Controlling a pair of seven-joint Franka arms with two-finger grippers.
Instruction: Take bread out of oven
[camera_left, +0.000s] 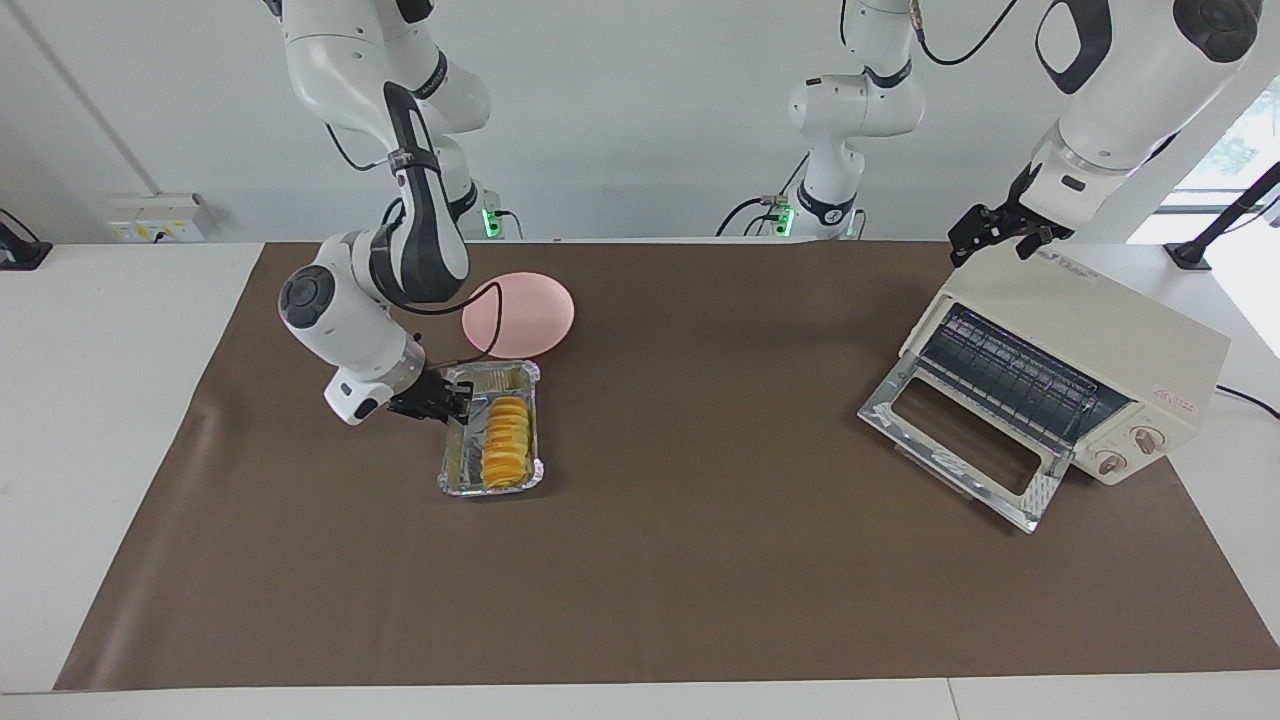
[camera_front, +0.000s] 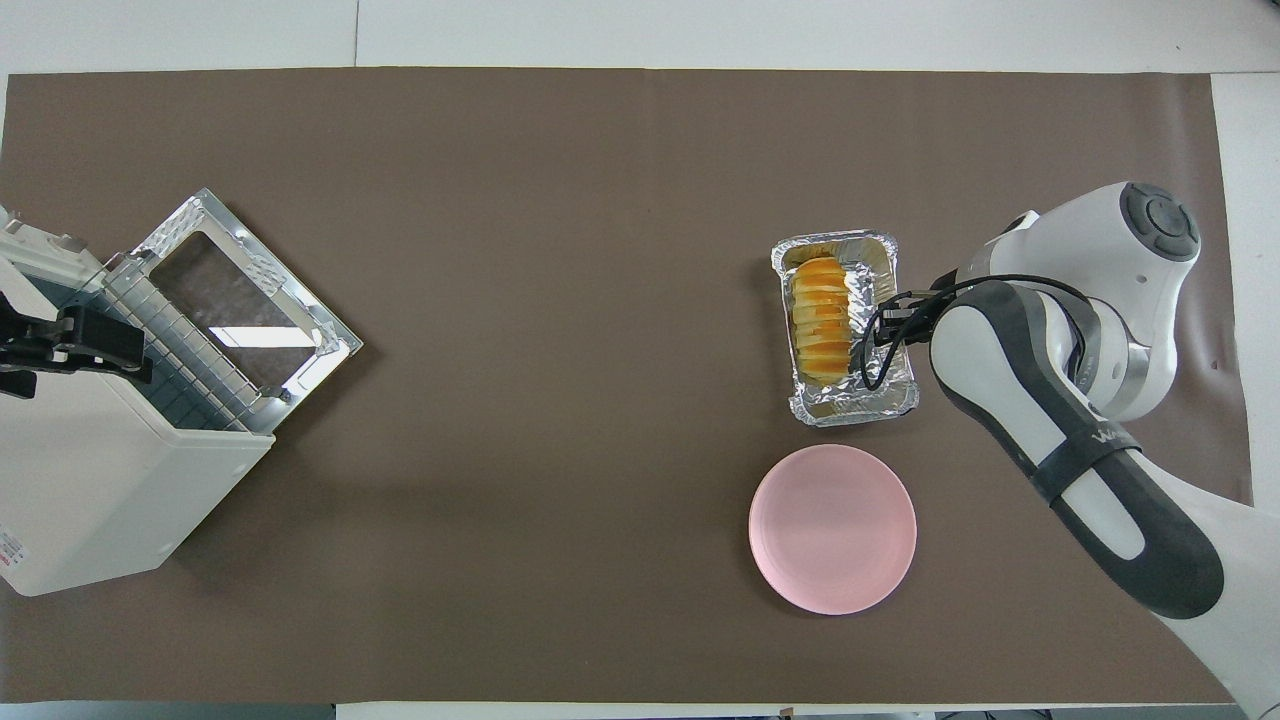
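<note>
The bread (camera_left: 507, 441) is a golden-yellow ridged loaf lying in a crinkled silver foil tray (camera_left: 455, 473) on the brown mat, just farther from the robots than the pink plate (camera_left: 519, 314). It also shows in the overhead view (camera_front: 822, 320). My right gripper (camera_left: 455, 405) is low at the tray's long side rim, on the side toward the right arm's end of the table. The oven (camera_left: 1100, 330) stands at the left arm's end with its glass door (camera_left: 965, 440) folded down and its wire rack (camera_left: 1015, 375) bare. My left gripper (camera_left: 985, 235) is at the oven's top edge.
The brown mat (camera_left: 700, 580) covers the table. The oven's open door juts out over the mat toward the table's middle. The foil tray (camera_front: 850, 405) and pink plate (camera_front: 832, 528) lie close together at the right arm's end.
</note>
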